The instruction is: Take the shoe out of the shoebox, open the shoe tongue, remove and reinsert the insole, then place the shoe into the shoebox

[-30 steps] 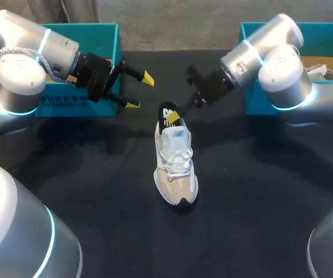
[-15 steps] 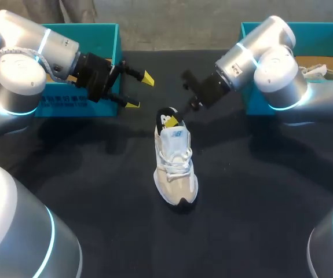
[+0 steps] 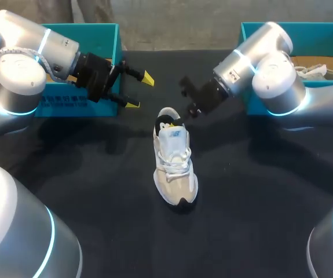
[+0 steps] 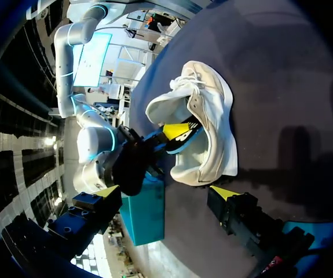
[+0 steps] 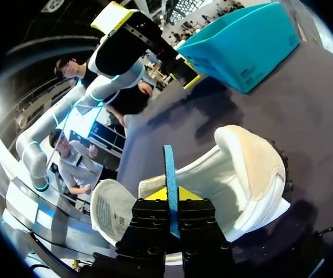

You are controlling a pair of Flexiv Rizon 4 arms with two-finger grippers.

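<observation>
Having moved down into the shoe's heel opening, my right gripper pinches the blue insole by its edge. The shoe lies mid-table, unheld. My left gripper hovers spread at its 10 o'clock. The shoe could slide along, or the thin insole slip free.

Shoe central; shoebox behind-left, second box behind-right; insole in right claw over heel, left claw leftward.

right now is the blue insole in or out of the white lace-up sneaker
Partly out: the blue insole stands on edge, pinched in the right gripper, sticking up from the white lace-up sneaker at its heel opening; lower end hidden.
</observation>
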